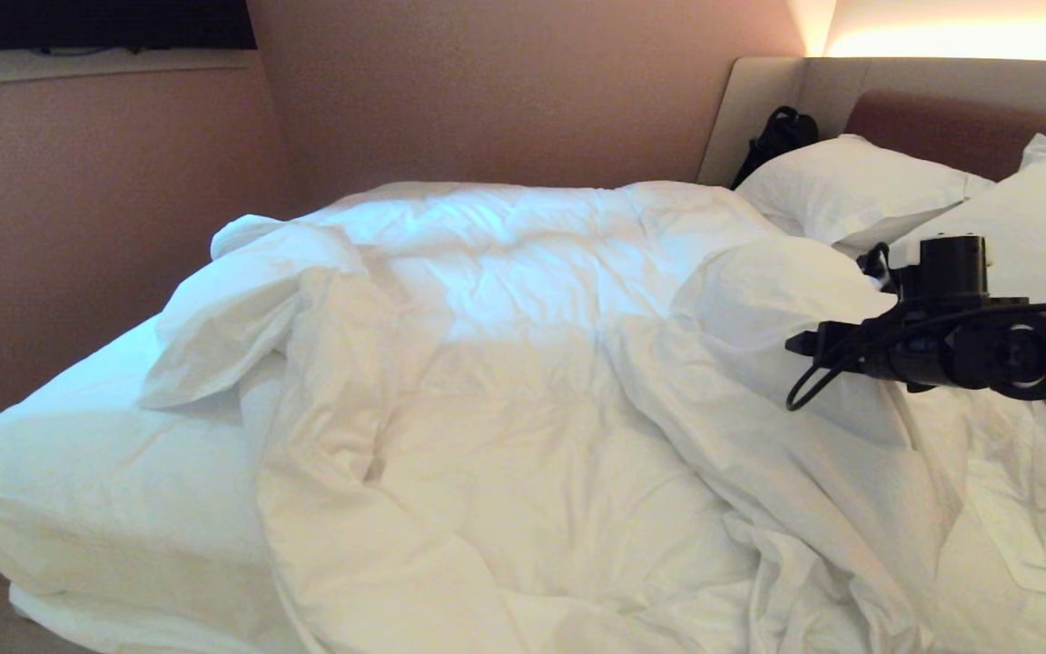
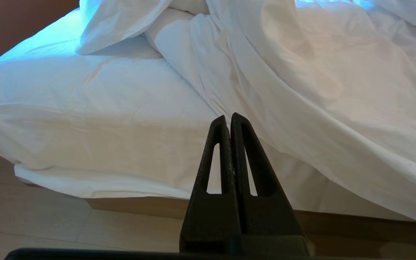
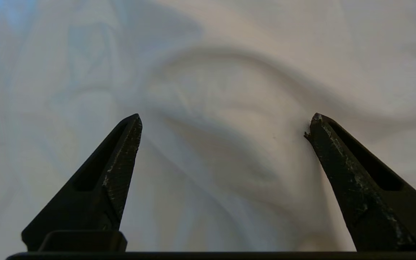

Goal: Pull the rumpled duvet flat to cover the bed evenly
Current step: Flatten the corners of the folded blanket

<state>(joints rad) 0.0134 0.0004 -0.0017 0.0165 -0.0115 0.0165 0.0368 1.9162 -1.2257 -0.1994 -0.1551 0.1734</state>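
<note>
Pinkish walls close in the far and left sides of a small room, where the bed [image 1: 51,472] fills a corner under a padded headboard [image 1: 968,118], two pillows [image 1: 850,186] at the far right. On it the duvet [image 1: 505,381] lies bunched toward the right and middle, leaving the left sheet bare. Over its right-hand folds the right pincer [image 3: 226,126] hangs spread wide and empty, likely to seize a fold; the left pincer [image 2: 228,122] waits shut, low by the bed's near edge.

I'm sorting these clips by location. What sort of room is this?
Probably a hotel-style bedroom: a bed with a rumpled white duvet, pillows against a padded headboard with a light strip glowing above it, and a dark screen on the wall.
</note>
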